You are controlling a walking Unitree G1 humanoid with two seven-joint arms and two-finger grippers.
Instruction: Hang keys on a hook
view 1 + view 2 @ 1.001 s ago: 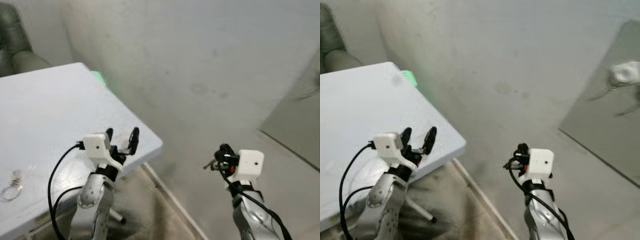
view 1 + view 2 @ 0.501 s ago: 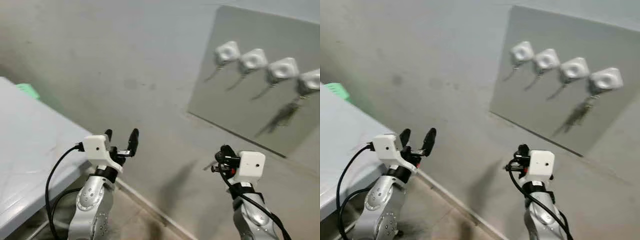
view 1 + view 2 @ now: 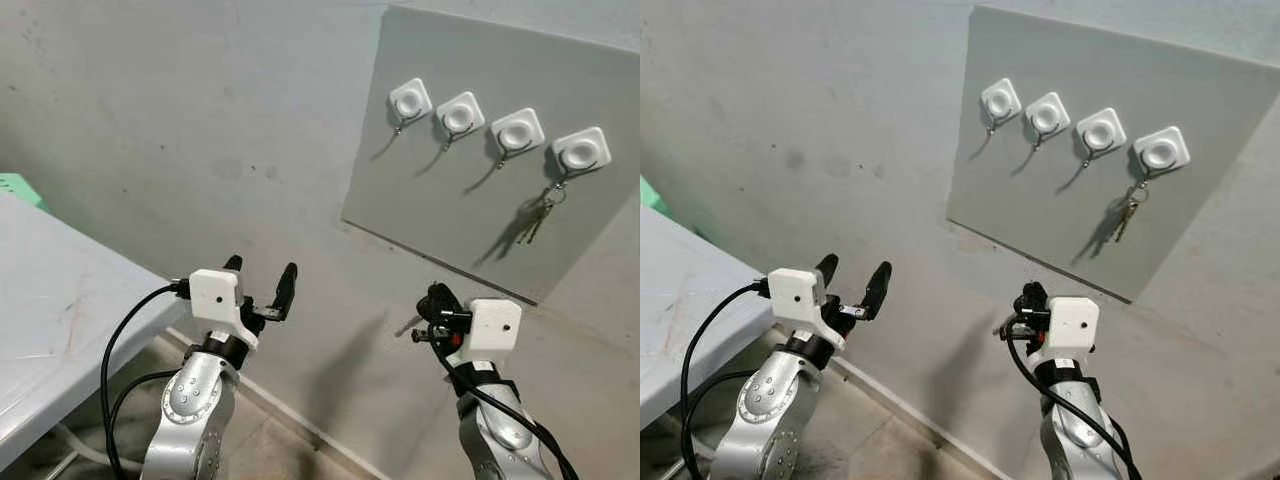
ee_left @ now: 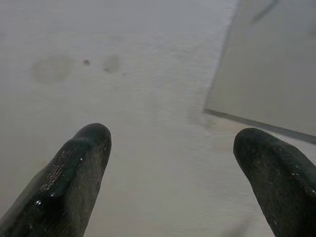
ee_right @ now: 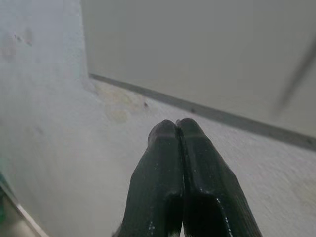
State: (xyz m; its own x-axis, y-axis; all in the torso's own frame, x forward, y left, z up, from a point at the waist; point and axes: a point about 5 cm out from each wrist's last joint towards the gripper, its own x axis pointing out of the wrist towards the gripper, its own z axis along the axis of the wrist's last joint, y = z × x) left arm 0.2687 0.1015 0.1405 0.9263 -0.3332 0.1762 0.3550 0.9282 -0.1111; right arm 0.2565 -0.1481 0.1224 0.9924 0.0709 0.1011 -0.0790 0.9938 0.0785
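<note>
Closest to the camera are the two hands, both raised in front of the wall. The left hand [image 3: 262, 284] has its two black fingers [image 4: 74, 173] spread wide with nothing between them, pointing at bare wall near the board's lower corner. The right hand [image 3: 436, 305] has its fingers [image 5: 180, 168] pressed tight together. Something small and dark, which looks like keys [image 3: 418, 329], pokes out at the base of them, but it's too small to make out for sure.

Off to the left sits the pale counter [image 3: 50, 310], with the left arm's black cable [image 3: 118, 350] looping down beside its edge.

Further back is the grey wall [image 3: 200, 130], stained in a few spots. Mounted on it, up and to the right, is a flat grey board [image 3: 440, 200] carrying four white square hooks [image 3: 464, 112] in a slightly sloping row. The three hooks on the left are bare. The rightmost hook [image 3: 580, 150] has a bunch of keys [image 3: 544, 208] hanging from it, throwing a shadow on the board. The right hand sits below the board, well apart from the hooks.
</note>
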